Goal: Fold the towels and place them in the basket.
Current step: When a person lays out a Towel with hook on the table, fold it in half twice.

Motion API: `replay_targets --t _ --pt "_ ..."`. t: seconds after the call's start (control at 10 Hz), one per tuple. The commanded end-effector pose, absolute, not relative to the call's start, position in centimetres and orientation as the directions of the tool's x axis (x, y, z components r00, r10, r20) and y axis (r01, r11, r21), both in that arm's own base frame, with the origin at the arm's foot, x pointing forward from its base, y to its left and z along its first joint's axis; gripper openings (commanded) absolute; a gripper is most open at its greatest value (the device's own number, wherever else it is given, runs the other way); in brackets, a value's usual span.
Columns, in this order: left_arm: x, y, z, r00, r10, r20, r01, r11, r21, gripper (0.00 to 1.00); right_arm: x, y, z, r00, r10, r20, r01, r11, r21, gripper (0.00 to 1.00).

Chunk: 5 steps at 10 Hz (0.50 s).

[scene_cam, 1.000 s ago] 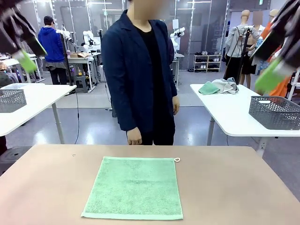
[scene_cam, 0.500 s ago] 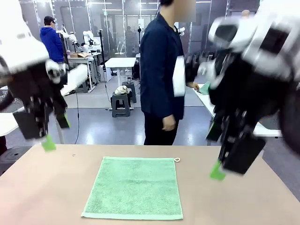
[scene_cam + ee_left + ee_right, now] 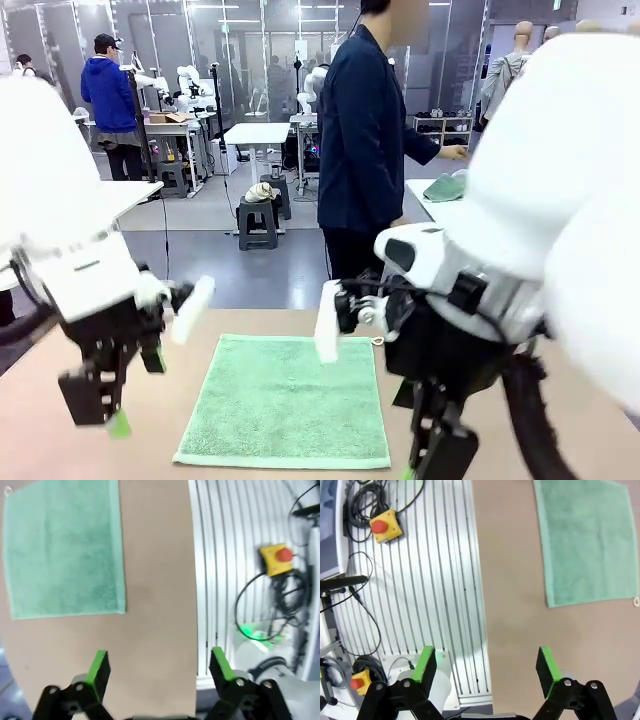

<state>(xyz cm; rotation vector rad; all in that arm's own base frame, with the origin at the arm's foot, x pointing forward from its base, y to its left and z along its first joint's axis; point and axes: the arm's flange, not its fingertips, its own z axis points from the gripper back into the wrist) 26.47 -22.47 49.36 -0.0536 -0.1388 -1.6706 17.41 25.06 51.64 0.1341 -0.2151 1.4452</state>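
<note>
Left gripper (image 3: 159, 662) hovers wide and empty over bare table (image 3: 155, 605), with the towel (image 3: 62, 550) flat ahead, clear of its pads. Right gripper (image 3: 486, 662) is equally wide, the towel ahead too. Each should probably pinch its nearest corner, low and level, for an even fold.

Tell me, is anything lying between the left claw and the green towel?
No. In the left wrist view, just bare tabletop lies between the open left gripper and the mint green towel.

The left arm (image 3: 85, 280) and right arm (image 3: 560, 180) are looming at the frame's sides. The left gripper (image 3: 157, 666) and right gripper (image 3: 488, 664) are gaping wide — empty.
</note>
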Motion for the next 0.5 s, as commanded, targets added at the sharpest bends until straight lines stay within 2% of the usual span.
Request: replay_targets --t 0.0,0.4 --pt "26.1 -22.6 45.7 -0.085 -0.994 0.076 0.995 -0.080 0.066 1.00 17.1 26.1 47.4 0.068 0.975 0.212 -0.997 0.073 -0.016 1.00" --pt "26.4 -22.0 40.1 -0.060 -0.998 0.002 0.994 -0.059 0.091 1.00 17.0 26.4 42.9 0.065 0.981 0.182 -0.998 0.063 0.015 1.00"
